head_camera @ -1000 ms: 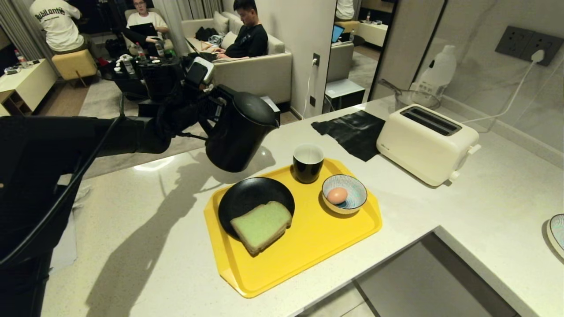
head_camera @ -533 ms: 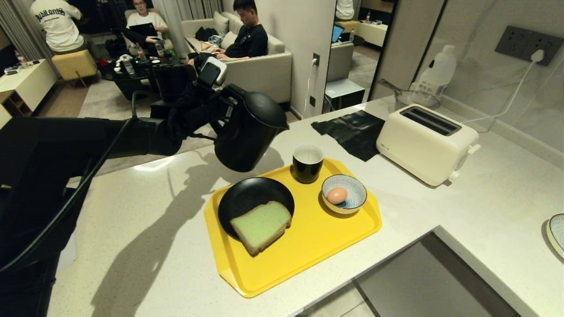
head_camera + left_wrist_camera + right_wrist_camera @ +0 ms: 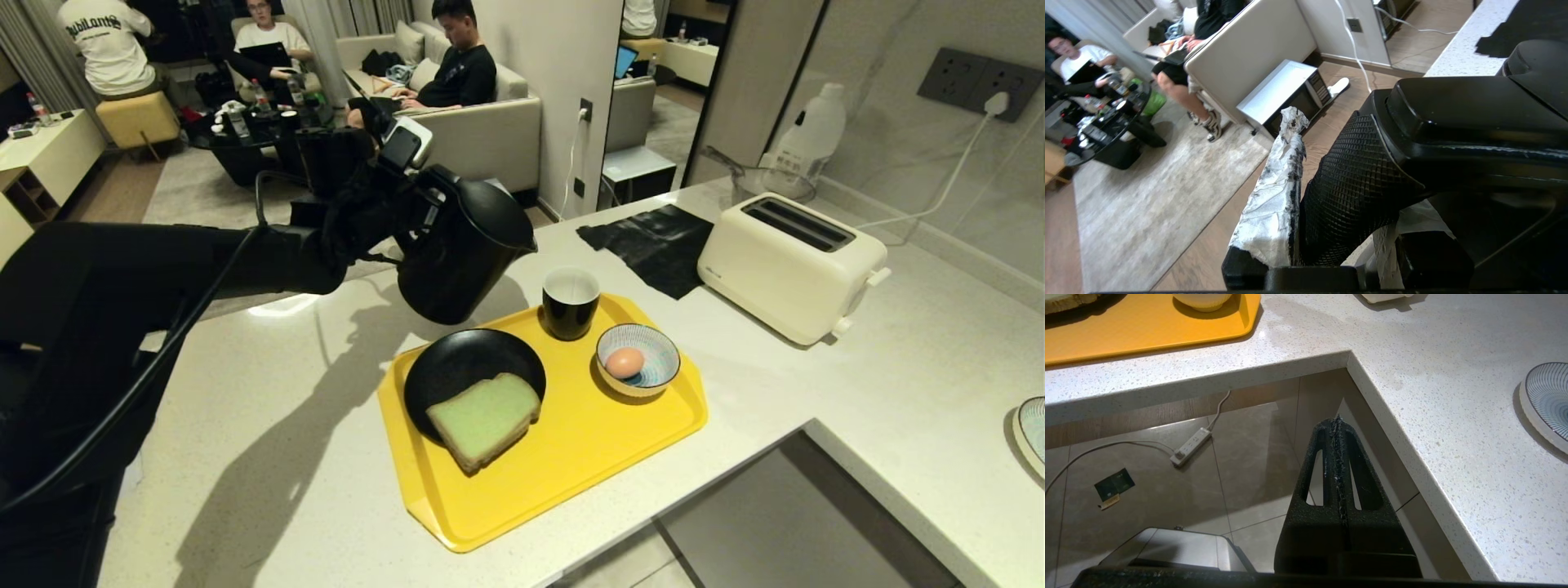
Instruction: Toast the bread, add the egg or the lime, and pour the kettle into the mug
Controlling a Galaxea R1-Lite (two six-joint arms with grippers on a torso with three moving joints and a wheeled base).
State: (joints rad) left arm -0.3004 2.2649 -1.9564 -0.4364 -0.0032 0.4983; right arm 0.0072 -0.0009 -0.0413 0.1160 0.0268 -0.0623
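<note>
On the yellow tray (image 3: pixel 571 457) the bread (image 3: pixel 484 419) is seen plated and the egg (image 3: pixel 624 362) bowled, seemingly done; pouring is judged left, the kettle (image 3: pixel 457 249) being gripped by the left end effector (image 3: pixel 1339 196) beside the mug (image 3: pixel 571 303); the right end effector (image 3: pixel 1337 465) is closed, empty

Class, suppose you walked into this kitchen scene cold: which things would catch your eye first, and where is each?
The black kettle grabs attention first, held off the counter by the left gripper at its handle and tipped toward the mug. Next comes the bright yellow tray in the middle of the counter, carrying the mug, the green-faced bread on a black plate and the egg in a striped bowl.
</note>
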